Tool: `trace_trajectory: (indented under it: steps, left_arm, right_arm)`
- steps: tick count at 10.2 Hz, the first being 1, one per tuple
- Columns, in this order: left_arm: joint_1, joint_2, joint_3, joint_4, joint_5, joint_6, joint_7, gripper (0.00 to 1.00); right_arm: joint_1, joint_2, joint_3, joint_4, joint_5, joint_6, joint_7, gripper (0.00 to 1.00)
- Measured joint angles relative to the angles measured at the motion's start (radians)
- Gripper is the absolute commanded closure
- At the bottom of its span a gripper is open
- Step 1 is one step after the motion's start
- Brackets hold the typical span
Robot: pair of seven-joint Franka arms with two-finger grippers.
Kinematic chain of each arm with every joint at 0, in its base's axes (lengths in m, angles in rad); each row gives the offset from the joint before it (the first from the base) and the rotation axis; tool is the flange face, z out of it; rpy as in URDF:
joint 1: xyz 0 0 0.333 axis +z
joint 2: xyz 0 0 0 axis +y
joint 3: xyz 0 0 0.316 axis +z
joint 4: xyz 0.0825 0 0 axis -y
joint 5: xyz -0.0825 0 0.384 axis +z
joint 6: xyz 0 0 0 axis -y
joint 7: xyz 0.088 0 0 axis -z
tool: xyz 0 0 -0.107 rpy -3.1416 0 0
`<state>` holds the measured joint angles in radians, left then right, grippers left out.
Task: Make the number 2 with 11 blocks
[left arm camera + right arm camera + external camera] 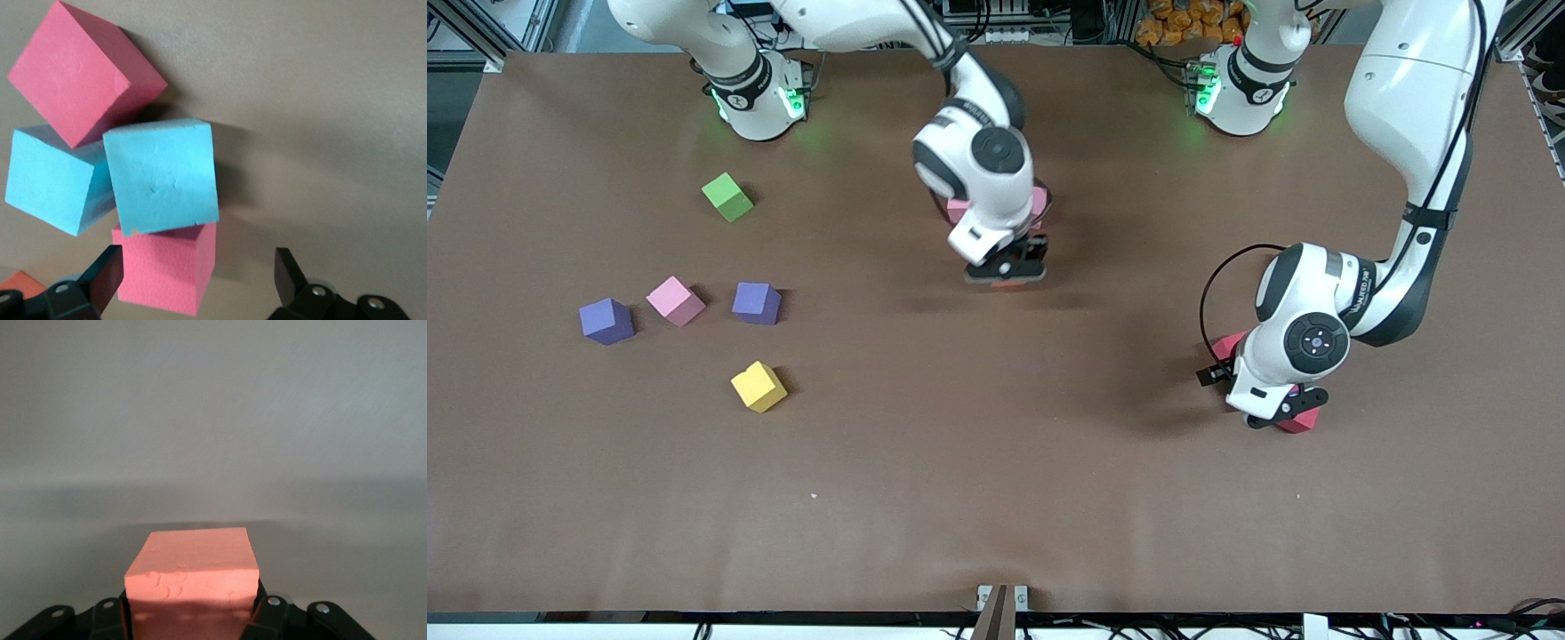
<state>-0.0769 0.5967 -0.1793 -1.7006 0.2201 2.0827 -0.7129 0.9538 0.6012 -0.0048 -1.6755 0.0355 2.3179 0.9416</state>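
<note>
right gripper [190,620] pinching matte orange foam cube [192,577] over bare brown table [996,498] centre. left gripper [197,283] spread wide above tight cluster: two light blue foam cubes [162,175], red foam cubes [81,73], toward left arm's end.

Orange block [192,570], green cube [727,196]

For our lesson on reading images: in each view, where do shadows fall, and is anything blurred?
Front view: soft shadows on the table under both arms; the right gripper looks slightly smeared. Left wrist view: the stacked blue cube casts a dark shadow on the table; edges are sharp. Right wrist view: the orange cube is lit on top, with a broad shadow band on the table.
</note>
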Motion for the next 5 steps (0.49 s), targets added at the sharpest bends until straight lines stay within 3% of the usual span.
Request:
trace_trajectory:
  steps: [2,5]
  left_arm:
    - [-0.035,0.004,0.041,0.027,0.004,-0.04,0.001,0.0]
    - [-0.041,0.004,0.042,0.057,0.05,-0.092,0.018,0.0]
  right_arm:
    - [0.034,0.012,0.0,-0.022,0.004,0.044,0.041,0.9]
    - [0.042,0.037,0.0,-0.057,0.005,0.092,0.08,0.89]
